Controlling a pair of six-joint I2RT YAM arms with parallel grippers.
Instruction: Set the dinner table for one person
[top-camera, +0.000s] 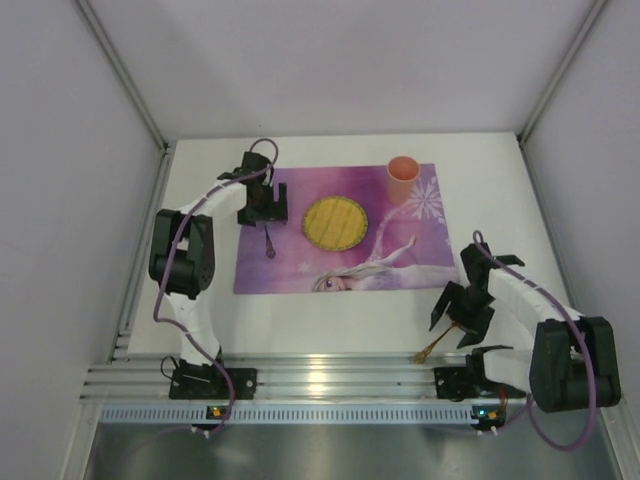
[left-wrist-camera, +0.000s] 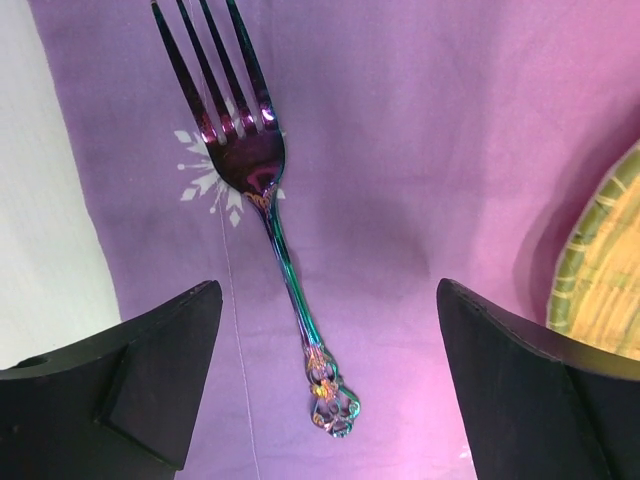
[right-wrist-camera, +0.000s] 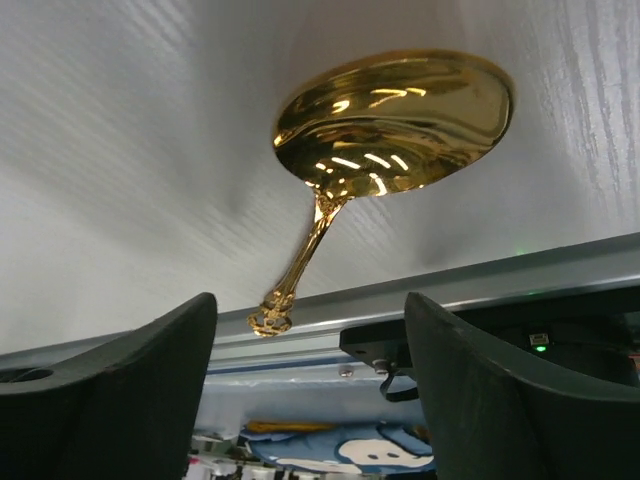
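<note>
The left end effector hangs parted over the fork on the placemat. The right end effector, also parted, poises over the spoon; gripping its handle looks next.

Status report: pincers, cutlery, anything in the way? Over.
Left pincer open over fork on placemat. Right pincer open over gold spoon on bare table near rail. Plate, cup on placemat; nothing blocking either pincer.
</note>
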